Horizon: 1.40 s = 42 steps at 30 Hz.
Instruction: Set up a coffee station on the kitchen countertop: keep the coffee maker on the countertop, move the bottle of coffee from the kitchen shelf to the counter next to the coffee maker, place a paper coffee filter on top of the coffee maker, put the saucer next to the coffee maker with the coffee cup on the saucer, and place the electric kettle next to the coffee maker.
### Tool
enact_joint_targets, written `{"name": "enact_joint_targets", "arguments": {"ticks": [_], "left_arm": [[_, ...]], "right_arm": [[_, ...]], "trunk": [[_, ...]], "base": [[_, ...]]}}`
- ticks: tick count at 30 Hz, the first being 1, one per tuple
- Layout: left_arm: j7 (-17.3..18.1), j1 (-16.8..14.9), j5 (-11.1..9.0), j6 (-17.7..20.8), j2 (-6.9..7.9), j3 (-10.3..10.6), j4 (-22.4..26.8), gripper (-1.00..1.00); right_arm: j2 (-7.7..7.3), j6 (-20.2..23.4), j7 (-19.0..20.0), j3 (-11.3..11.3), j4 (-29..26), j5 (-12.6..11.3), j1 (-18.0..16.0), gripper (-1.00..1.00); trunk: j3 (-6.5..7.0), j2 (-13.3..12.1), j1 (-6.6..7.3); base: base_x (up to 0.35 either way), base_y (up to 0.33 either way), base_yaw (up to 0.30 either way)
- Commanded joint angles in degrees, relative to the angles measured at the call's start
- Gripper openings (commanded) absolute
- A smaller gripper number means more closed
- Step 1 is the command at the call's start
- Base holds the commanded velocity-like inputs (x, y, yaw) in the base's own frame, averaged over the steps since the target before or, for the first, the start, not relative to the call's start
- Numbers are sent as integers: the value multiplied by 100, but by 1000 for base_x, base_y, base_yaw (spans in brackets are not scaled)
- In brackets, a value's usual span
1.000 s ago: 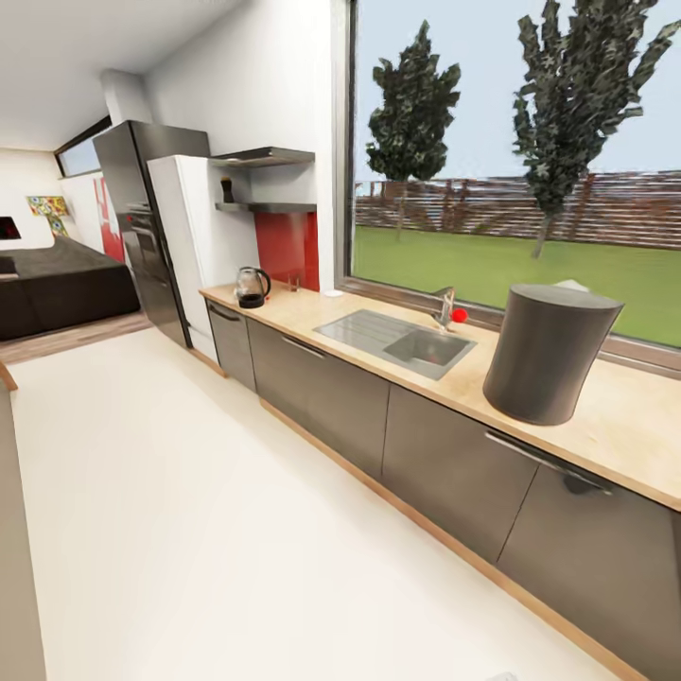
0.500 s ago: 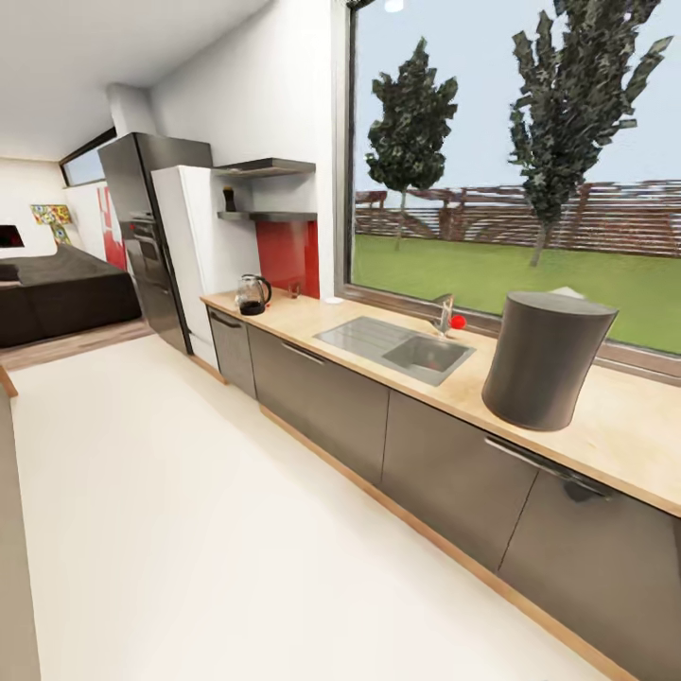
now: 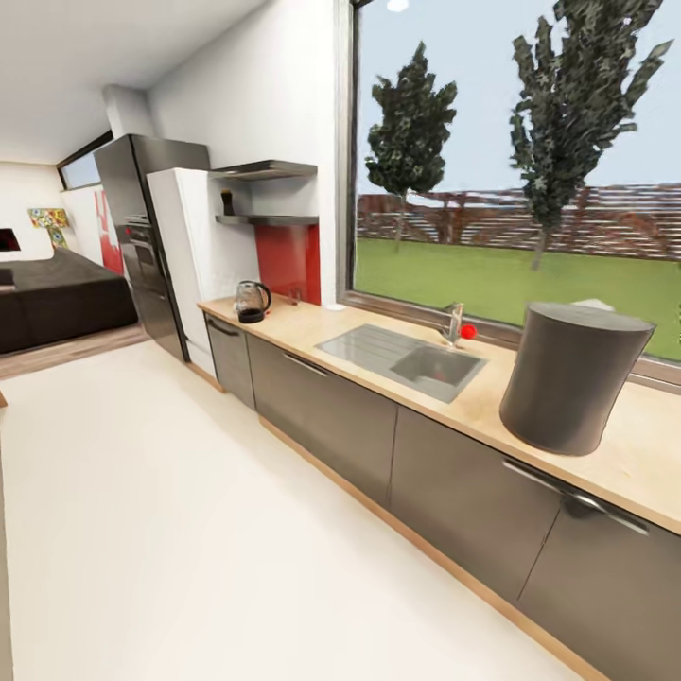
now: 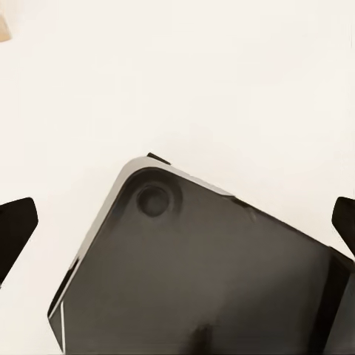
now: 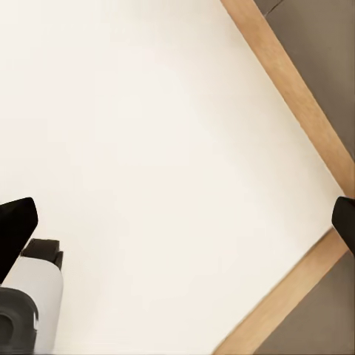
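The dark grey coffee maker (image 3: 575,378) stands on the wood-grain kitchen countertop (image 3: 473,402) at the right. Far down the counter sits the glass electric kettle (image 3: 252,302). Above it, on the lower black kitchen shelf (image 3: 270,219), stands a small dark jar (image 3: 227,201), the bottle of coffee. A small white disc (image 3: 333,305), likely the saucer, lies by the window corner. A white scrap (image 3: 594,304) peeks from behind the coffee maker. My left gripper (image 4: 180,220) and right gripper (image 5: 180,222) hang open over the white floor, holding nothing.
A steel sink (image 3: 416,359) with a tap (image 3: 454,326) sits mid-counter. A white fridge (image 3: 189,255) and a black oven tower (image 3: 142,236) end the counter run. A dark sofa (image 3: 57,293) lies beyond. The wooden plinth (image 5: 296,96) runs under the cabinets. My dark base (image 4: 207,281) is below the left gripper.
The whole head view has shifted: the coffee maker now sits further right and lower in the picture, so the camera has moved. Nothing on the counter has moved.
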State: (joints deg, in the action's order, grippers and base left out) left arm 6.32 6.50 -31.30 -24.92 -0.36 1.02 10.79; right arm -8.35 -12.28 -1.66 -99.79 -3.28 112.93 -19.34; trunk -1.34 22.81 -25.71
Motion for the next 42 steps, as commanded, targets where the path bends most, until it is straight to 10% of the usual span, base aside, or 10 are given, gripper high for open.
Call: {"name": "enact_joint_targets", "arguments": {"ticks": [1, 42], "left_arm": [[36, 1, -61, -6, 0, 11, 5, 100], [36, 1, -60, -4, -8, 10, -6, 100]], "right_arm": [[-1, -8, -10, -41, -4, 61, 4, 100], [25, 609, 474, -40, -10, 62, 255, 100]], "trunk": [[-11, 11, -7], [30, 11, -7]], "base": [[339, 86, -126], [321, 151, -185]]}}
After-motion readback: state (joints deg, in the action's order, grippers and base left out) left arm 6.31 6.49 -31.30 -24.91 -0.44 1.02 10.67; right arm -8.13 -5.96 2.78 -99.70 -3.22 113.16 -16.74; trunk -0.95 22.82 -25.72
